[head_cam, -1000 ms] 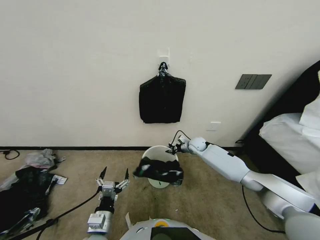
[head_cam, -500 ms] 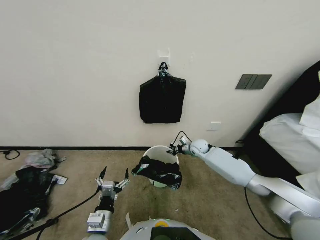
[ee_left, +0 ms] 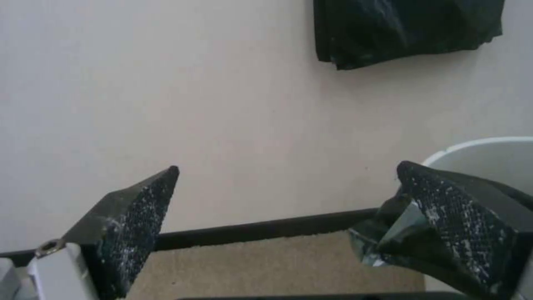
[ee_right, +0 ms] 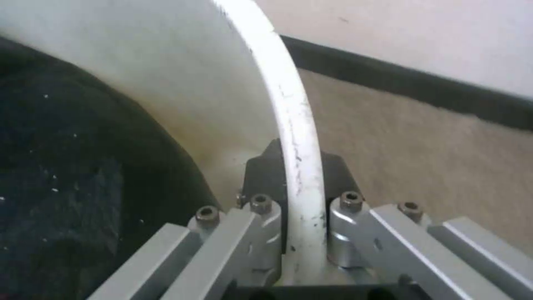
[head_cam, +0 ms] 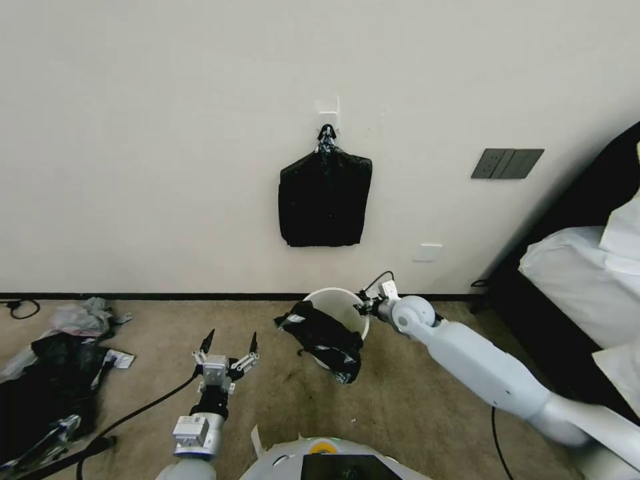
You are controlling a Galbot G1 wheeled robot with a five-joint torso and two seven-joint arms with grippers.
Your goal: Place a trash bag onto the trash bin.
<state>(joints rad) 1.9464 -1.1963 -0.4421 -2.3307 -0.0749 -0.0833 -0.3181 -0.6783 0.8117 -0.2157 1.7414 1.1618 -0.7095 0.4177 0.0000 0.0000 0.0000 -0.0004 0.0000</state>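
Observation:
The cream-white trash bin [head_cam: 347, 301] stands on the carpet close to the wall. My right gripper [head_cam: 365, 308] is shut on its right rim; in the right wrist view the fingers [ee_right: 261, 208] clamp the white rim [ee_right: 294, 125] from both sides. The black trash bag [head_cam: 325, 338] hangs crumpled over the bin's left front edge and down its outside, and also shows as the dark trash bag [ee_right: 66, 166] inside the bin. My left gripper [head_cam: 227, 347] is open, high over the carpet left of the bin. Its view shows the bin [ee_left: 489, 158] and the bag [ee_left: 383, 241].
A thick sheaf of black bags [head_cam: 325, 200] hangs from a wall hook above the bin. A black plastic heap with scraps [head_cam: 47, 380] lies at the far left. A bed with white bedding [head_cam: 587, 267] stands at the right. Cables run over the carpet.
My right gripper has moved right and nearer, taking the bin's rim with it. The bag has slid from across the bin's front to its left side. The left arm has barely moved.

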